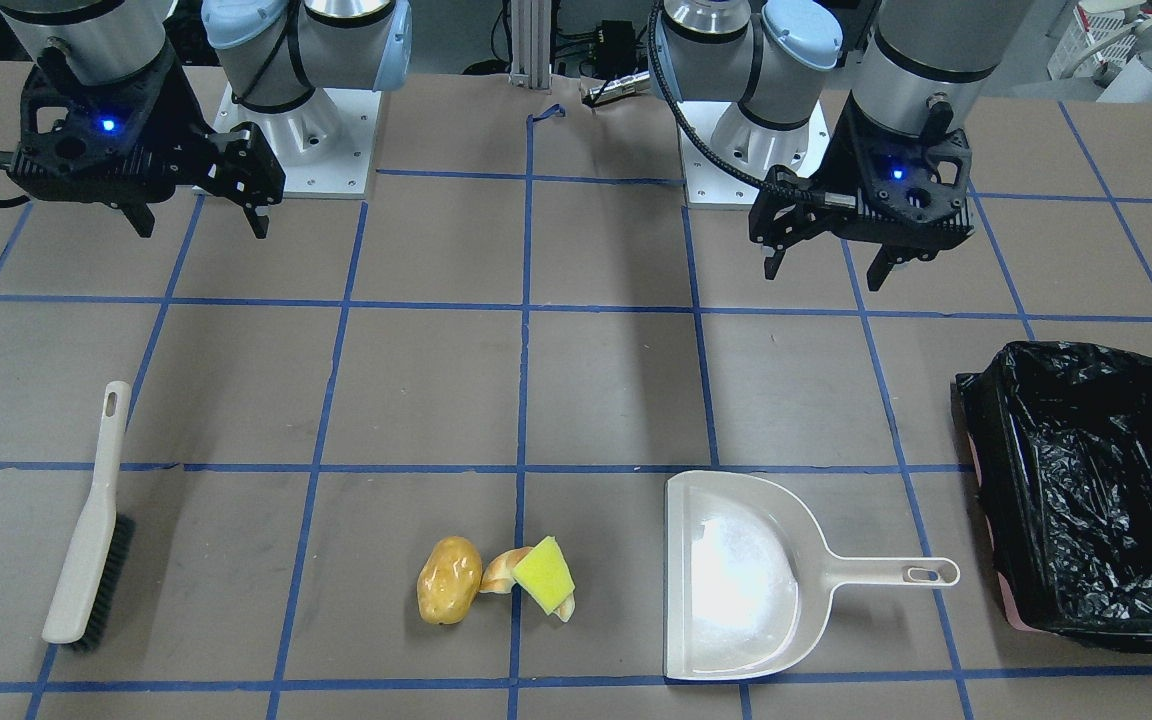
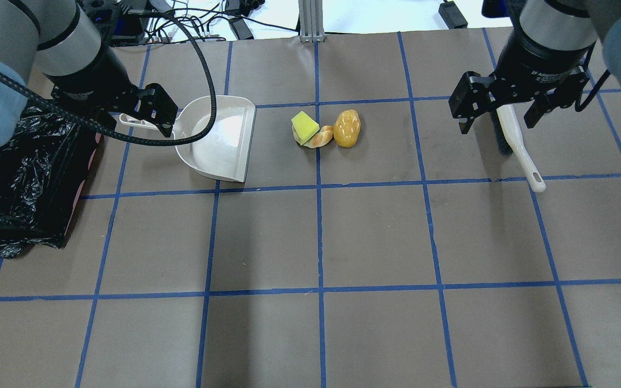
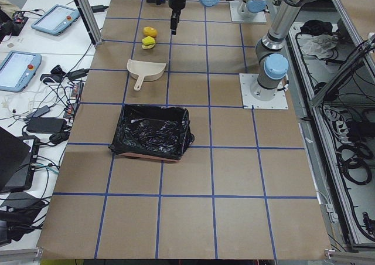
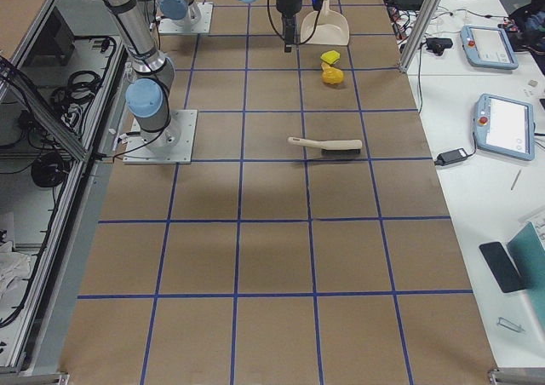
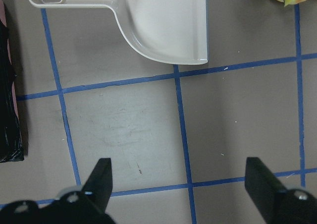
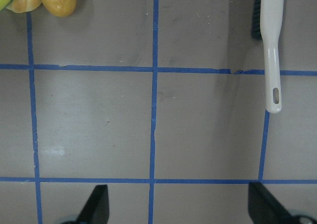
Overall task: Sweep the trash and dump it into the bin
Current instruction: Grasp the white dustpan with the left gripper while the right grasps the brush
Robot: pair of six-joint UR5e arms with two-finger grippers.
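The trash lies together on the table: a yellow-brown potato [image 1: 449,580] [image 2: 346,128], a tan croissant piece [image 1: 501,570] [image 2: 322,139] and a yellow sponge wedge [image 1: 543,572] [image 2: 304,127]. The bin [image 1: 996,470] [image 2: 19,178], lined with a black bag, stands at the table's end on my left side. My left gripper [image 1: 829,268] [image 5: 181,184] is open and empty, up above the table near the dustpan's handle. My right gripper [image 1: 201,222] [image 6: 181,204] is open and empty, up above the table near the brush.
A cream dustpan [image 1: 736,580] [image 2: 219,143] [image 5: 163,21] lies between the trash and the bin, mouth toward the trash. A cream brush [image 1: 91,530] [image 2: 515,145] [image 6: 272,40] lies on my right side. Blue tape lines grid the brown table.
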